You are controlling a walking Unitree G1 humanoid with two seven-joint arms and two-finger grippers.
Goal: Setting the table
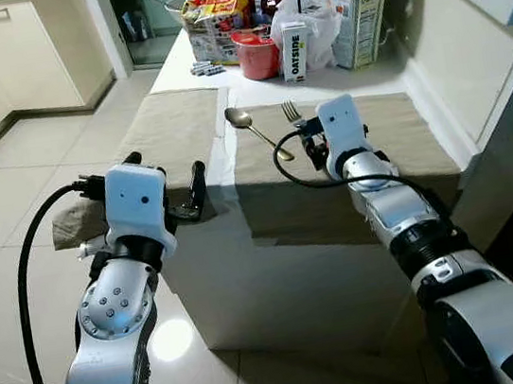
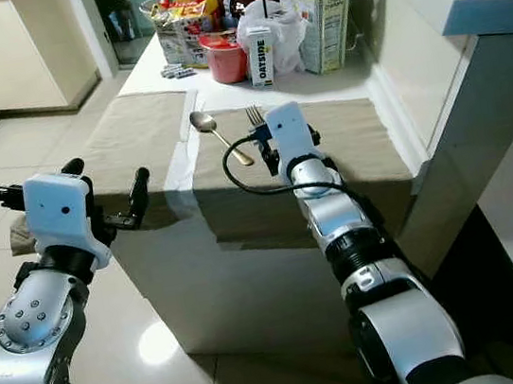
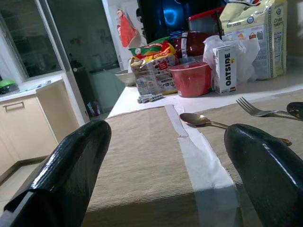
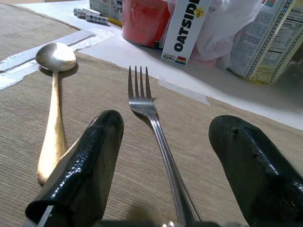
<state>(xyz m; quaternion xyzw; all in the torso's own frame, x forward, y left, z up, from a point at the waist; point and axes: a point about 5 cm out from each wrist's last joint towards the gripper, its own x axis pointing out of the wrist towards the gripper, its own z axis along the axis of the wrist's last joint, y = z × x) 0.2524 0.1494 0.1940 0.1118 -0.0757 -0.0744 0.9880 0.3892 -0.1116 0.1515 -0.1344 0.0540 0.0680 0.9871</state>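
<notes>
Now the right gripper [image 4: 163,165] has its jaws spread around the thin silver fork [image 4: 142,97] on the tan woven mat [image 1: 392,135], and the fork could slip sideways into the gold spoon [image 4: 53,94] if they close crooked.

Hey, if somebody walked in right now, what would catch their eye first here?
Probably the right pincer, open astride a silver metal fork on the beige woven placemat, with a gold-handled spoon lying beside it. Next, the left pincer, open over the neighbouring placemat's near edge, and the red plastic bowl amid groceries at the far end.
</notes>
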